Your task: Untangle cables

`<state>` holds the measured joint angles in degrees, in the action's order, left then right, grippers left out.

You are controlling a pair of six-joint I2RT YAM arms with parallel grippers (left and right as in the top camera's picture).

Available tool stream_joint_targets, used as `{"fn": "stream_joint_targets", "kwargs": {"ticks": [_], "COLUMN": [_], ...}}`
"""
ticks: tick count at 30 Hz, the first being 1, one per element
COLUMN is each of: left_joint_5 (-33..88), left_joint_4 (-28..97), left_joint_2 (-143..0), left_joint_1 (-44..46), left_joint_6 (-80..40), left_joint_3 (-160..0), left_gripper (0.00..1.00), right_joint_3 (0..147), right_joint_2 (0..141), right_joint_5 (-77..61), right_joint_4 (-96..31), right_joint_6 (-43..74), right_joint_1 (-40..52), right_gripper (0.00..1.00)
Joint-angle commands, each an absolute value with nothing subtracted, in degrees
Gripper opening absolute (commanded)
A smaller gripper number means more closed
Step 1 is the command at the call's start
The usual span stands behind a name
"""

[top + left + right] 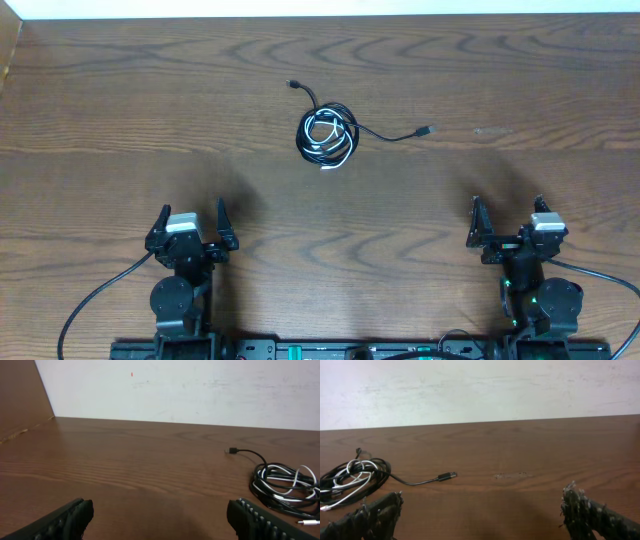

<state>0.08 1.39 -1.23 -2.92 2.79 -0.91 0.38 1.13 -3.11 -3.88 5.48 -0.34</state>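
The black left gripper (192, 212) and right gripper (508, 205) held their fingers wide apart, empty, well on the near side of the coil. The thin black and white cables (327, 137) lay coiled together, one black plug end (427, 130) trailing out to the coil's right over the brown wooden counter (120, 100).

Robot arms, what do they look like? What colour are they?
Both are mostly black. The left arm and right arm each carry a pale grey block near the wrist and two black fingers with ridged, bumpy pads. A thick black wire loops out from each arm.
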Motion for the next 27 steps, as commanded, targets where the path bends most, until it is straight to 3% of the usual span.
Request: {"fn": "stream_joint_targets", "kwargs": {"ticks": [1,27], "left_joint_5": [-0.7,-1.2], "left_joint_4": [4.2,4.1], "left_joint_2": [-1.4,-1.4], "left_joint_1": [-3.2,-3.2], "left_joint_6": [2.3,3.5], "left_joint_3": [-0.2,-0.2], "left_gripper": [0.91,0.91], "right_joint_3": [0.3,0.3], "right_joint_2": [1.1,1.1], "right_joint_5": [-2.9,-1.4], "right_joint_4": [-4.1,-3.4], "right_joint_6": [5.5,5.5], "right_joint_1": [0.5,0.4], "right_gripper": [0.99,0.99]}}
